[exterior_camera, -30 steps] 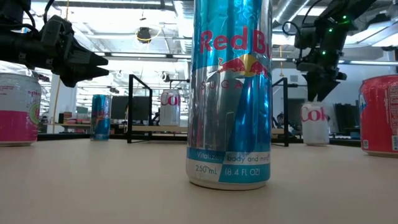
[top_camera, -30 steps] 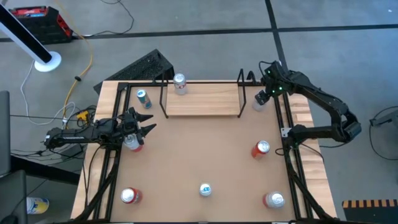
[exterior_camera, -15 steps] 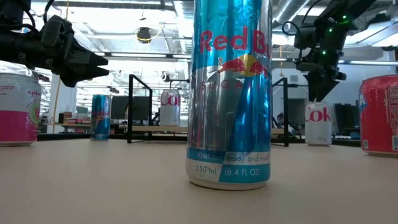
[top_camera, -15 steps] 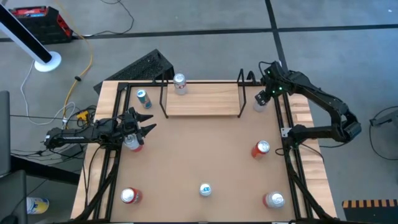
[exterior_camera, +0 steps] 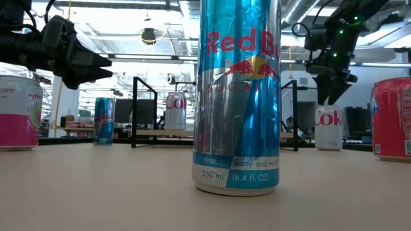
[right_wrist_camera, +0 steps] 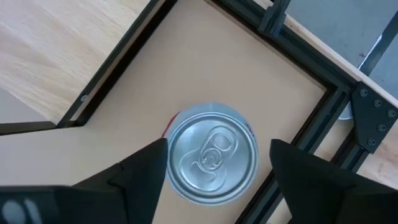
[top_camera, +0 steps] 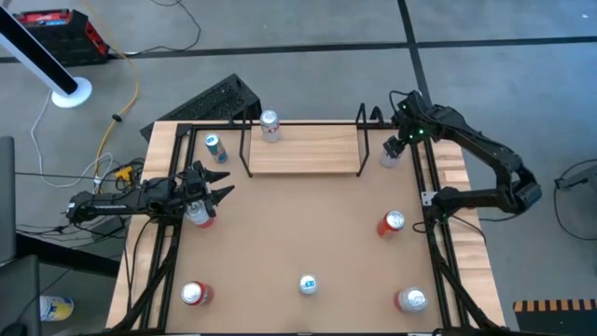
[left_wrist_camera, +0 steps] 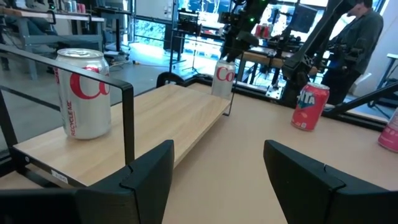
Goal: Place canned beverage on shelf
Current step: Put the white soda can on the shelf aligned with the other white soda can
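While the right pincer point(right_wrist_camera: 214, 163) hangs spread above a silver can point(right_wrist_camera: 212, 160) near the desk's point(top_camera: 298, 233) far right corner, just beside the shelf point(top_camera: 303, 149), that can's label is mostly hidden from above; one can point(top_camera: 270, 125) stands on the shelf's left end; the left pincer point(top_camera: 224, 184) hovers spread near the left edge, a pink can point(top_camera: 199, 215) partly covered beneath it.

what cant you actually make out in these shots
- High view: the Coke can beside the shelf is mostly covered by the right claw.
- Low view: the big blue can blocks the middle of the shelf, and its top is cut off by the picture's edge.
- High view: labels on the near cans are too small to read.
- Right wrist view: only the Coke can's lid shows, so its height under the open claw is unclear.
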You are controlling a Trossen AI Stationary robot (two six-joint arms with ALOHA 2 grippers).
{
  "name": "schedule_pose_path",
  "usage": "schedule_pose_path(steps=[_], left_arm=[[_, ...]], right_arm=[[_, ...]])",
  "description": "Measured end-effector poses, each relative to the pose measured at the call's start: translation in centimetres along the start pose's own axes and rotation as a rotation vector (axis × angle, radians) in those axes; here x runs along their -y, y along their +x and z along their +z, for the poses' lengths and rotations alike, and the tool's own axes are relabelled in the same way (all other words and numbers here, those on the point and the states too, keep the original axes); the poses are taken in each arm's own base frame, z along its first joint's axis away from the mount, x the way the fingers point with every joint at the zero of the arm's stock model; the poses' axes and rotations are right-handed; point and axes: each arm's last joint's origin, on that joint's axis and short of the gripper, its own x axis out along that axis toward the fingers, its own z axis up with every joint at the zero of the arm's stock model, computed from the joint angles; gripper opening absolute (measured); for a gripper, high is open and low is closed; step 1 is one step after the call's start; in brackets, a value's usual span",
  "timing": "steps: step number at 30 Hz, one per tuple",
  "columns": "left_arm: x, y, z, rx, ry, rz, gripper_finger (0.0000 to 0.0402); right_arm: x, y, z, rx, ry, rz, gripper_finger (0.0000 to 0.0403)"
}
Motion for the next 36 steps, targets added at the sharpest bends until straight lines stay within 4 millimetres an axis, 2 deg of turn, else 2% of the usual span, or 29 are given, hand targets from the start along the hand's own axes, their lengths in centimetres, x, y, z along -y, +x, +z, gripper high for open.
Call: schedule_pose_path(steps=[4,11,18,23,26,29,33,36], left_arm=[[0.0,0.0,0.0,0.001,-0.001,0.000,0.0234],[0.0,0.0,0.0,0.000,-0.001,0.000,0.0234],[0.0,0.0,0.0,0.000,-0.002,0.000,0.0234],[0.0,0.0,0.0,0.000,-0.003,0.000,0.0234],[0.0,0.0,0.0,0.000,-0.004,0.000,0.0234],[0.0,0.0,0.0,0.000,-0.004,0.000,0.0234],[0.0,0.0,0.0,0.000,-0.004,0.000,0.0234],[0.0,0.0,0.0,0.001,-0.004,0.000,0.0234]], right_arm=[[0.1,0.6,0.0,-0.039,0.027,0.033,0.0334],[0.7,3.0,0.2,-0.157,0.047,0.094,0.0376],[0.7,6.0,0.7,-0.253,0.029,0.109,0.0379],[0.6,7.4,0.8,-0.298,0.020,0.111,0.0376],[0.6,7.4,0.8,-0.294,0.002,0.113,0.0354],[0.7,6.5,0.8,-0.265,-0.013,0.106,0.0320],[0.8,4.3,0.4,-0.201,-0.037,0.055,0.0315],[0.7,1.8,0.2,-0.119,-0.048,0.041,0.0315]])
